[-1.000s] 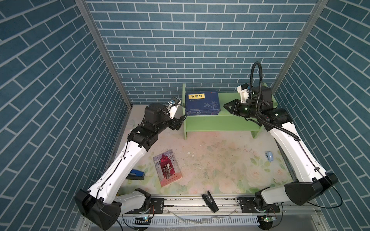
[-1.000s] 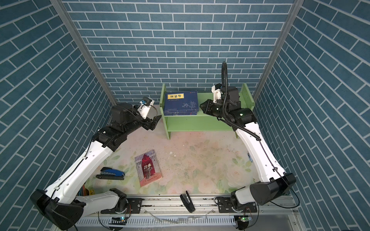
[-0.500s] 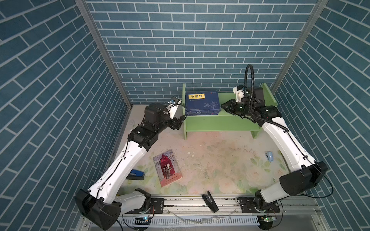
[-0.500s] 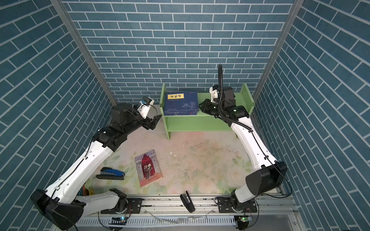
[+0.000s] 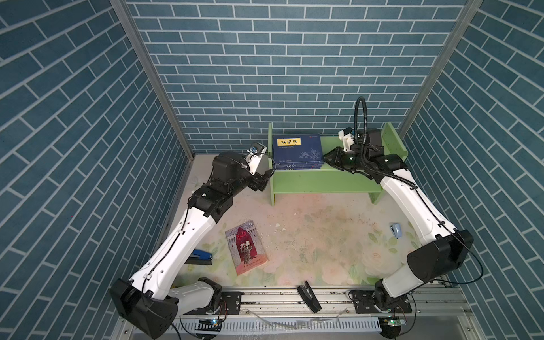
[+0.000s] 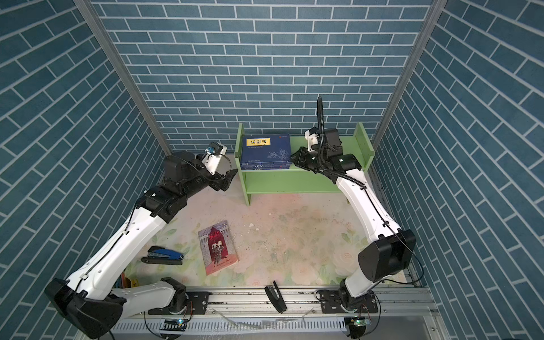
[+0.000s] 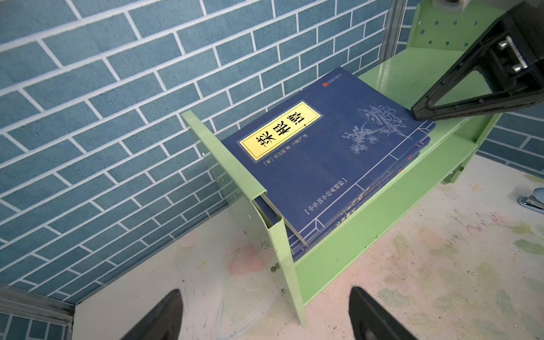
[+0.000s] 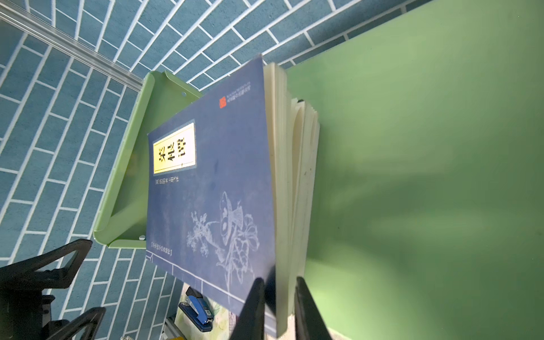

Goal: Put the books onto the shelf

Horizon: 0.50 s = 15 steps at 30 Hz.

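Note:
A stack of dark blue books [image 5: 295, 151] [image 6: 265, 151] with a yellow title label lies flat on the upper tier of the light green shelf [image 5: 318, 182] [image 6: 282, 181], against its left end panel. My right gripper [image 5: 325, 157] [image 6: 293, 159] [image 8: 278, 282] is nearly shut and empty, its fingertips against the page edge of the blue stack. My left gripper [image 5: 266, 176] [image 6: 231, 180] [image 7: 265, 291] stands open and empty just outside the left end panel. A red-and-grey book [image 5: 246, 248] [image 6: 217, 248] lies flat on the table.
A blue stapler [image 5: 201, 256] [image 6: 163, 255] lies at the front left beside my left arm. A small pale blue object [image 5: 396, 230] sits near the right wall. The shelf's right half [image 8: 426, 176] is bare. Brick walls close in on three sides.
My right gripper has slid a little left onto the stack's edge and its elbow has drawn inward. The left arm and the red book have not moved.

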Each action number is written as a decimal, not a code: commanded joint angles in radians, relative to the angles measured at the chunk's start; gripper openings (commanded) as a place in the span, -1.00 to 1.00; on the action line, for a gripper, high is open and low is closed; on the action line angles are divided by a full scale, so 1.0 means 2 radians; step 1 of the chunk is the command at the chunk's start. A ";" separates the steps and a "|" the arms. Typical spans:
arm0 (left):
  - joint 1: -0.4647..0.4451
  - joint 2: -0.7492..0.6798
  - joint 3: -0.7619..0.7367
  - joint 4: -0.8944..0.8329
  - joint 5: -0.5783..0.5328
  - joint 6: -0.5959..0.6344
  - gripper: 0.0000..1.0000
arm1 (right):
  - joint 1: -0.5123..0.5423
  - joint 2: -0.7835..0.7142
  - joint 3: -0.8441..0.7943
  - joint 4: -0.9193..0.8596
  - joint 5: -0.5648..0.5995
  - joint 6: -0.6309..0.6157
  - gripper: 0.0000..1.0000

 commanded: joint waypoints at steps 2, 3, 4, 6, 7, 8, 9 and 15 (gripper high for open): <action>0.003 0.004 0.003 0.002 0.006 -0.005 0.78 | -0.002 0.000 0.009 0.000 -0.013 0.000 -0.62; 0.003 0.005 0.003 0.003 0.006 -0.005 0.78 | -0.002 -0.001 0.009 0.000 -0.014 0.001 -0.62; 0.003 0.006 0.003 0.004 0.006 -0.005 0.78 | -0.002 -0.001 0.009 0.000 -0.015 0.001 -0.63; 0.003 0.006 0.003 0.004 0.004 -0.005 0.78 | -0.002 -0.003 0.010 0.000 -0.017 0.003 -0.65; 0.003 0.007 0.003 0.005 0.003 -0.005 0.78 | -0.002 -0.004 0.009 0.000 -0.017 0.003 -0.65; 0.003 0.007 0.003 0.006 0.002 -0.004 0.78 | -0.002 -0.005 0.009 0.000 -0.017 0.003 -0.66; 0.003 0.007 0.003 0.007 0.002 -0.003 0.78 | -0.002 -0.005 0.009 0.000 -0.017 0.003 -0.66; 0.003 0.010 0.002 0.010 -0.005 -0.001 0.78 | -0.002 -0.007 0.011 0.001 -0.021 0.005 -0.72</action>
